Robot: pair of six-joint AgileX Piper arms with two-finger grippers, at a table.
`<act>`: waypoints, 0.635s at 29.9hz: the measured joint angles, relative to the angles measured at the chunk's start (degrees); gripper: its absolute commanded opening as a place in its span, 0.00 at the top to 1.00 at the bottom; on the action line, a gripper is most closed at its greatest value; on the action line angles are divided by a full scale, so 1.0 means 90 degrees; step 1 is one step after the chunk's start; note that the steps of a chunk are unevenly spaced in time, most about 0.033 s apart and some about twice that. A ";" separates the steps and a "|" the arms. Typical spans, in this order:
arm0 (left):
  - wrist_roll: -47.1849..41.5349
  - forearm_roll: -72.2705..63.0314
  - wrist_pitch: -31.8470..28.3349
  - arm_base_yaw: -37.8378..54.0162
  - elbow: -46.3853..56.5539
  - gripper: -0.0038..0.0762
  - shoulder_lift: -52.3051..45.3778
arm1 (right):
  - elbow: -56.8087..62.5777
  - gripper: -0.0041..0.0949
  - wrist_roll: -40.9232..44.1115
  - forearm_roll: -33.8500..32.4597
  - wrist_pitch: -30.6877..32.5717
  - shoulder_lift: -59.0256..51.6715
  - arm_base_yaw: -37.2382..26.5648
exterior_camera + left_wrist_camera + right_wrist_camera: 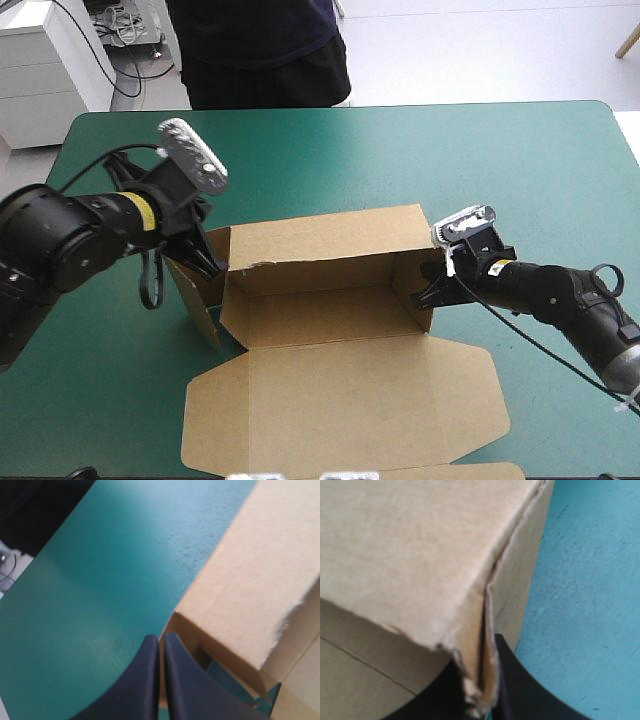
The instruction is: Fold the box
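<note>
The brown box (320, 300) stands mid-table with its back wall and end walls raised. Its lid (340, 400) lies flat toward the near edge, with a rounded flap at each side. My left gripper (212, 262) is above the left end wall, shut on nothing, near the back corner. In the left wrist view the fingers (172, 680) meet at the box (250, 580) corner. My right gripper (431, 288) is shut on the right end wall. In the right wrist view the box's (420, 555) doubled wall edge runs down between my right gripper's (481, 680) black fingers.
Bare teal-green cover (400, 150) lies beyond the box's back wall and on both sides. The lid reaches almost to the table's near edge. A loose side flap (203, 305) leans outward at the box's left end, under the left gripper.
</note>
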 measured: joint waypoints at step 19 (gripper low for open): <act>-0.0380 -0.0408 -0.0421 0.1596 0.1503 0.96 -0.1182 | -0.0467 0.98 0.1949 -0.2209 0.0881 -0.0231 0.0012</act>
